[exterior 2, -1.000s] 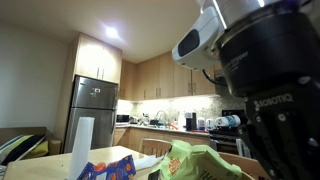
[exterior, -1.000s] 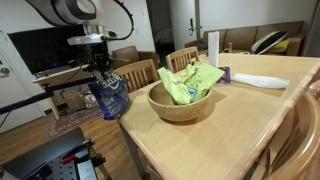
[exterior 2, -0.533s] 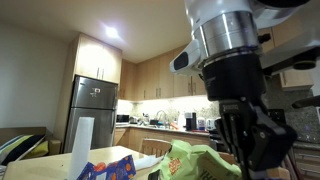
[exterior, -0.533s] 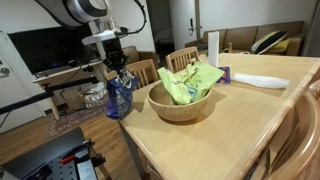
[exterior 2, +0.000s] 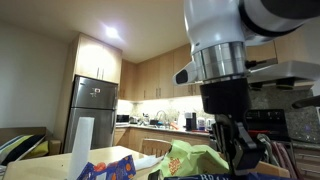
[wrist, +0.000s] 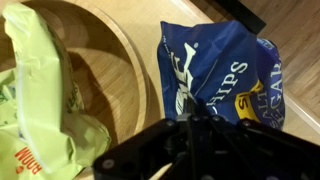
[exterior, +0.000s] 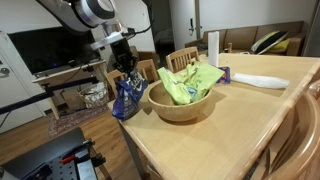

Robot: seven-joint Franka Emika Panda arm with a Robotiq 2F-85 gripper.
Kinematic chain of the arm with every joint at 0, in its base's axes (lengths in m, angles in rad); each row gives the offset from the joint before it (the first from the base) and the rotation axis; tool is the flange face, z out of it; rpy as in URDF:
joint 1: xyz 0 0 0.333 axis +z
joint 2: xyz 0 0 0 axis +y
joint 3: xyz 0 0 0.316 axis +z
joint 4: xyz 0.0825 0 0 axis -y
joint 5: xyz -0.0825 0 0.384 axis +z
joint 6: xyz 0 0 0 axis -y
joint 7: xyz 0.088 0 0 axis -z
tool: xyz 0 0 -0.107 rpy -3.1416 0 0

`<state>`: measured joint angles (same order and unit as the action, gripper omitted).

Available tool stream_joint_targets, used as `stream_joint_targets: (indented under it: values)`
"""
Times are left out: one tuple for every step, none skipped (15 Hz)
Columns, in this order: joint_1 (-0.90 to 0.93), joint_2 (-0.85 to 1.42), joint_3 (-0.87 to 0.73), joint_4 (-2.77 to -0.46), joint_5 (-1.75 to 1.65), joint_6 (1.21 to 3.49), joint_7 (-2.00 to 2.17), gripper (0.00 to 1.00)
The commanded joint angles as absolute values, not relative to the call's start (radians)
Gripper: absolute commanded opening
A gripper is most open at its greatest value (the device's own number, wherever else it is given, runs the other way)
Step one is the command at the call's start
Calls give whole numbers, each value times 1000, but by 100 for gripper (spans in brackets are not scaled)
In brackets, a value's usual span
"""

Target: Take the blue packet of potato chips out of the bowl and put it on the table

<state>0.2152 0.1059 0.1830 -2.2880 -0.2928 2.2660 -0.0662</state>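
Note:
The blue packet of potato chips (exterior: 128, 96) hangs in the air from my gripper (exterior: 126, 70), which is shut on its top edge. It dangles just beside the left rim of the tan wooden bowl (exterior: 180, 106), at the corner of the light-wood table (exterior: 230, 120). In the wrist view the blue packet (wrist: 225, 72) fills the right half, pinched by the gripper (wrist: 193, 118), and the bowl (wrist: 112, 62) lies to its left. A lime-green bag (exterior: 190, 82) still lies in the bowl. In an exterior view the gripper (exterior 2: 248, 160) looms close in front of the kitchen.
A small blue-red packet (exterior: 224, 74), a paper towel roll (exterior: 213, 45) and a white object (exterior: 260, 80) lie on the far part of the table. Slat-back chairs (exterior: 182, 58) stand behind the bowl. Floor and a low stand with a TV (exterior: 45, 55) lie to the left.
The gripper has carried the blue packet rightwards, from out over the floor to right beside the bowl at the table's corner. It has stayed shut on the packet.

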Motion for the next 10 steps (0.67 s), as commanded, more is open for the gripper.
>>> stream_joint_targets:
  values:
    - [212,127,171,-2283,-347,2280,8,0]
    - [215,129,166,-2284,-377,2281,39,0]
    - [221,129,158,-2287,-445,2286,90,0]
    - [221,131,156,-2286,-469,2284,116,0]
    - [225,134,151,-2285,-524,2282,167,0]
    - [226,136,148,-2284,-556,2278,200,0]
    - [229,140,145,-2281,-594,2266,236,6]
    - [229,143,145,-2280,-616,2264,265,27]
    - [229,146,146,-2280,-637,2259,289,31]
    - [228,149,146,-2280,-652,2252,302,32]
